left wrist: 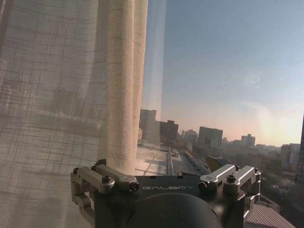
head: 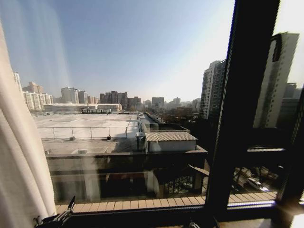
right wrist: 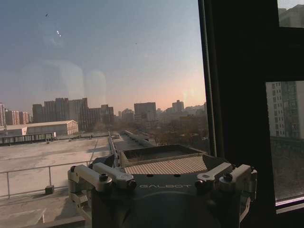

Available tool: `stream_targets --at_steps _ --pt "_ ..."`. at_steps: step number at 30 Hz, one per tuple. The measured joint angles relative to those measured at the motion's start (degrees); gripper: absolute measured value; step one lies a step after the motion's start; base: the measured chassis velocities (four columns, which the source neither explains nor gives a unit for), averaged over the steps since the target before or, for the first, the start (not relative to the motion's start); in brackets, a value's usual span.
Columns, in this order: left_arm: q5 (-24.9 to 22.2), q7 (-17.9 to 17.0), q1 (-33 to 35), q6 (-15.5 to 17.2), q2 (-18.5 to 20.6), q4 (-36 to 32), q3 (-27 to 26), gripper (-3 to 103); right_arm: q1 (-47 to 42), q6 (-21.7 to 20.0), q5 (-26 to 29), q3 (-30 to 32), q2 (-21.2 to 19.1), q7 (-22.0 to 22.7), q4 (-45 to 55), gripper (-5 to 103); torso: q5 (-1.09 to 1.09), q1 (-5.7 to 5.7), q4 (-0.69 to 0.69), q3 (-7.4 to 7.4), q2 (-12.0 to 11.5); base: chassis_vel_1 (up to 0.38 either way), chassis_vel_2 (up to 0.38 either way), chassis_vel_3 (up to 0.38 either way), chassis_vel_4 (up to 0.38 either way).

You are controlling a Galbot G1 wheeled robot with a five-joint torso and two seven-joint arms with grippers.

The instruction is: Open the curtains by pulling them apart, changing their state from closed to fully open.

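The curtains [head: 19, 156] are seen bunched far to the left, so the glass is bare and the job looks nearly done. The left gripper [left wrist: 166, 183] is held low by the window, with the cloth just beside its left-hand fingers [left wrist: 97, 178]. The right gripper [right wrist: 164, 180] faces bare glass beside the dark frame [right wrist: 237, 95]. Both pairs of fingers are spread.

Curtain [head: 19, 156] gathered at far left; wide window glass [head: 133, 95] left uncovered across middle. Passage on right blocked by dark vertical window frame bar [head: 242, 104].
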Motion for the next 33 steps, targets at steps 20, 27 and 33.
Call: stream_targets --at_steps 20,27,33 --pt "3.61 1.52 5.34 0.96 -6.52 -2.94 -2.93 100 -1.87 -0.03 -1.57 -0.86 0.35 -1.23 3.28 100 -0.03 -0.01 0.05 0.00 0.01 0.000 0.000 0.000 0.000" --pt "3.63 1.54 5.44 1.00 -6.90 -3.00 -2.82 100 -1.78 -0.03 -1.62 -0.87 0.35 -1.29 3.28 100 -0.03 0.00 0.05 0.00 0.00 0.000 0.000 0.000 0.000" --pt "3.63 1.57 5.46 1.02 -7.11 -3.01 -2.70 100 -1.65 -0.02 -1.65 -0.85 0.34 -1.30 3.28 100 -0.03 0.00 0.05 0.00 0.00 0.000 0.000 0.000 0.000"
